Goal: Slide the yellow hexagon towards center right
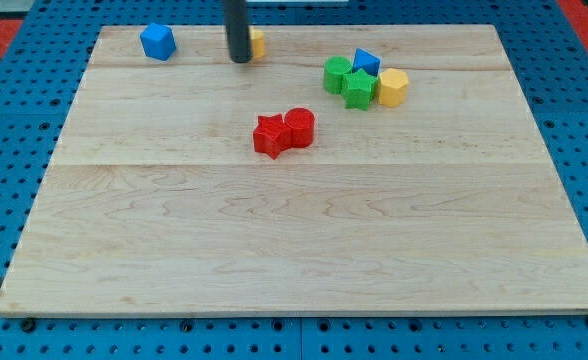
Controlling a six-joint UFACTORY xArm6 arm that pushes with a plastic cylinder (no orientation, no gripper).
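The yellow hexagon (393, 87) lies at the upper right of the wooden board (304, 240), at the right end of a tight cluster. It touches a green star (359, 89). A green round block (336, 74) and a blue triangular block (366, 61) sit in the same cluster. My tip (240, 59) is near the view's top, well left of the hexagon. It stands right beside a second yellow block (257, 42), which the rod partly hides.
A red star (270, 135) and a red round block (299, 127) touch each other near the board's middle. A blue block (158, 42) lies at the top left. Blue pegboard (4, 150) surrounds the board.
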